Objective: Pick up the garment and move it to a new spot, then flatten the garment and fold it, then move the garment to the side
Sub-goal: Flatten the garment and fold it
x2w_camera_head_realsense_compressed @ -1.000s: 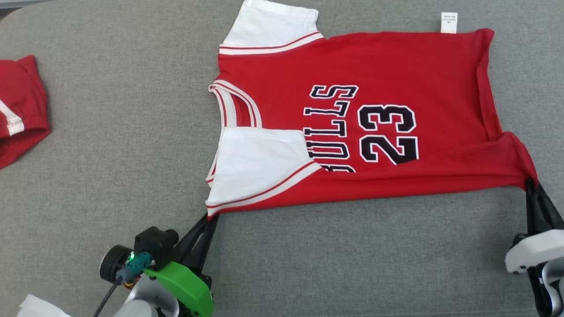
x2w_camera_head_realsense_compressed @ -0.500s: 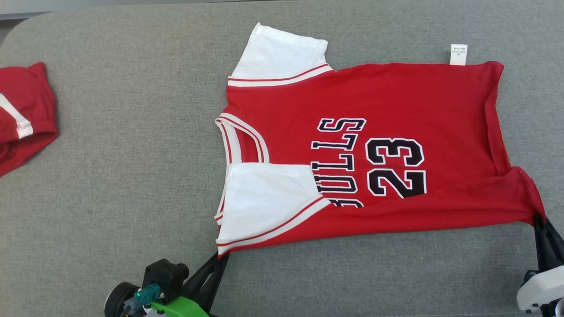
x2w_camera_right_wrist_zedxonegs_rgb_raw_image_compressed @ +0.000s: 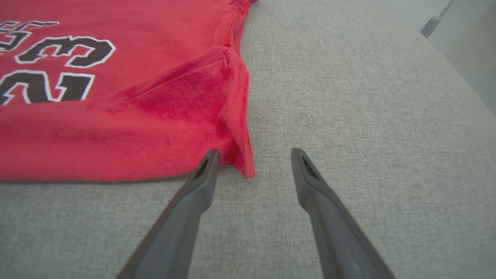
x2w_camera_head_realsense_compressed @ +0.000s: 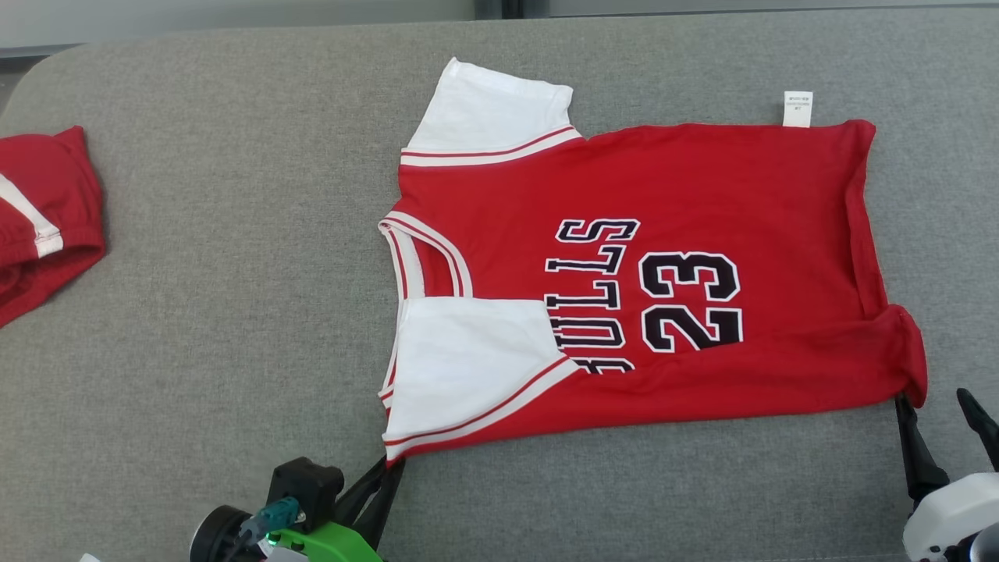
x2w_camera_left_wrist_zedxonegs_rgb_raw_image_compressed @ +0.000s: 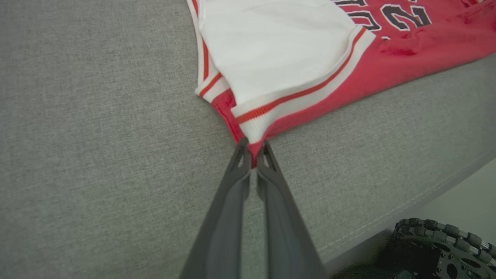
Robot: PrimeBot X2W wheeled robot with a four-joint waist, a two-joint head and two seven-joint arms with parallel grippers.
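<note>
Garment [x2w_camera_head_realsense_compressed: 702, 187] – a red jersey with white sleeves and black "BULLS 23" lettering – lies spread face up on the grey fabric-covered counter [x2w_camera_head_realsense_compressed: 234, 312]. Its neckline [x2w_camera_head_realsense_compressed: 421, 250] points to the robot's left and its hem to the right. The near sleeve [x2w_camera_head_realsense_compressed: 468, 359] is folded inward over part of the lettering; the far sleeve [x2w_camera_head_realsense_compressed: 492, 109] lies flat, pointing away from the robot. A white label [x2w_camera_head_realsense_compressed: 798, 108] sticks out past the far edge, near the hem.

Left hand [x2w_camera_head_realsense_compressed: 386, 476]: fingers together, clamped on the near shoulder corner of the garment. The left wrist view confirms it, with red and white fabric pinched between the fingertips of the left hand [x2w_camera_left_wrist_zedxonegs_rgb_raw_image_compressed: 252, 149] low over the counter.

Right hand [x2w_camera_head_realsense_compressed: 930, 396]: fingers wide apart, holding nothing. In the right wrist view the near hem corner sits, slightly bunched, just beside one fingertip [x2w_camera_right_wrist_zedxonegs_rgb_raw_image_compressed: 211, 157] of the right hand [x2w_camera_right_wrist_zedxonegs_rgb_raw_image_compressed: 255, 152]. Whether cloth and finger touch cannot be confirmed from this angle. The other finger stands over bare counter.

A second red garment [x2w_camera_head_realsense_compressed: 47, 211] with a white stripe lies crumpled at the left edge – well apart from the jersey.
</note>
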